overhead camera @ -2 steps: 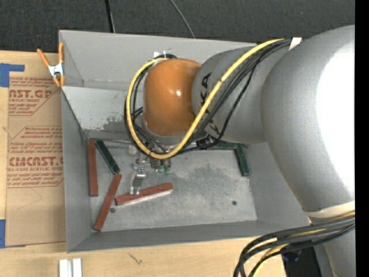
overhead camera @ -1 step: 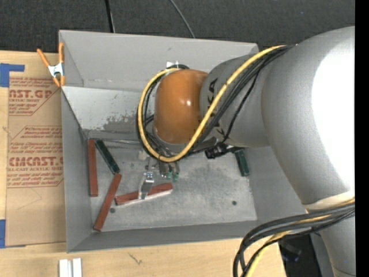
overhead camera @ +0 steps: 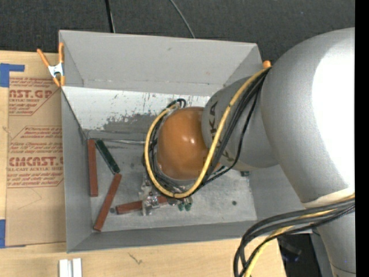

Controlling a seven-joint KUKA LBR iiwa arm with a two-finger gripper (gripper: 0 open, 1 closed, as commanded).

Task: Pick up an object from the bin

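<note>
My gripper [overhead camera: 151,201] pokes out from under the orange wrist cover, low near the bin's front wall and left of its middle. A short red-brown stick [overhead camera: 128,208] lies flat on the floor there, and its right end reaches the gripper's metal tip; I cannot tell whether they touch. A longer red-brown stick [overhead camera: 108,202] leans diagonally just to the left. A dark green pen [overhead camera: 107,156] lies slanted further back on the left.
Another red-brown stick [overhead camera: 92,169] lies lengthwise along the bin's left wall. The arm, its orange cover and looped cables hide the bin's centre and right half. Bare floor shows at the front right.
</note>
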